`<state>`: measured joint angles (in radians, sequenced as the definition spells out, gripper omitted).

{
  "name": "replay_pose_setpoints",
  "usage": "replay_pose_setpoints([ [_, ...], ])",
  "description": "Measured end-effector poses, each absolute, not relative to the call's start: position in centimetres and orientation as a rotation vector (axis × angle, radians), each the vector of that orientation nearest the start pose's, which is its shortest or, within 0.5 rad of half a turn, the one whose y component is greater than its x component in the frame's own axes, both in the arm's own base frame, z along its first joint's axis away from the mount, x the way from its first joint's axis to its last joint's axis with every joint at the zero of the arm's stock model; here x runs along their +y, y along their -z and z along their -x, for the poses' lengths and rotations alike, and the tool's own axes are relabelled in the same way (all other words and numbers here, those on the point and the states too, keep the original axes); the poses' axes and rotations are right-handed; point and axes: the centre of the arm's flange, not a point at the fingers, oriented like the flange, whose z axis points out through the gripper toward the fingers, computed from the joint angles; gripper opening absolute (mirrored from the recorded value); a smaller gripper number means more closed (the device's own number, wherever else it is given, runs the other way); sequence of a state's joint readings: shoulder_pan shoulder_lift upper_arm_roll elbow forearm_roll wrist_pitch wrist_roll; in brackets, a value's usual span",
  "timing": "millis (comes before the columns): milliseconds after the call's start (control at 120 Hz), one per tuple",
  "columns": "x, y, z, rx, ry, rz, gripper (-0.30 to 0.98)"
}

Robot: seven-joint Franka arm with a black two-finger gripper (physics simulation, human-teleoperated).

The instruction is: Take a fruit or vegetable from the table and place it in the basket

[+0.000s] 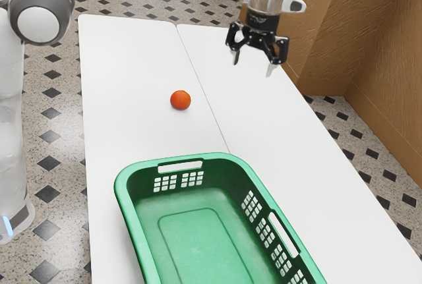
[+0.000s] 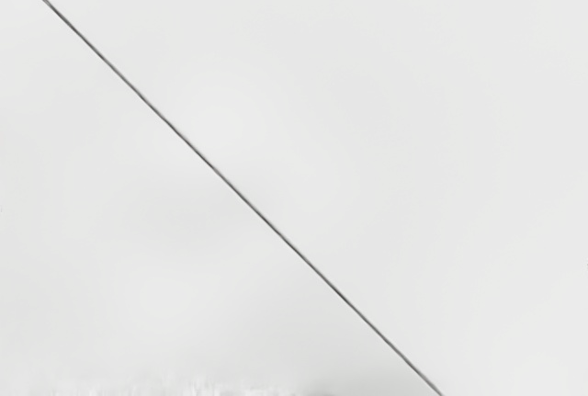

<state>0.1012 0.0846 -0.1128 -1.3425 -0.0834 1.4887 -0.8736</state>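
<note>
Fingers are hanging wide apart above the counter, holding nothing between them. From where I'm standing, taking it from the exterior view's left, the white arm is rising beside the counter and reaching across the top. Next along, the orange is sitting on the counter beside the seam, well apart from those fingers. Its roundness is worrying me most: if the fingers are coming down off-centre, one is likely to be nudging it before the other is closing in, and it could be rolling away. A descent that is running too deep might be jamming the tips against the counter; one that is stopping too high might be pinching just the top and letting it squirt out.

Nearer me, the green plastic basket is standing open, its rim well above its floor. Any carry that is going too low could be knocking fruit or fingers against that rim, shoving the basket or losing the grip. Letting go over the edge, rather than over the middle, could be sending the orange outside. Farthest right, the brown wall is looking like a lesser worry.
</note>
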Motion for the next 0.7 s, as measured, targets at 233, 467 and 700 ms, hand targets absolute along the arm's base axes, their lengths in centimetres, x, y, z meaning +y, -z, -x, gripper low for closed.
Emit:
replay_pose_setpoints([
  [233, -1.4, -68.8, -56.0, -1.917, -0.011, 2.636, 0.69],
  [467, 7.2, -65.2, -54.2, -1.808, -0.086, 2.644, 0.69],
  [700, 7.0, -59.2, -45.0, -1.448, -0.151, 2.736, 0.68],
])
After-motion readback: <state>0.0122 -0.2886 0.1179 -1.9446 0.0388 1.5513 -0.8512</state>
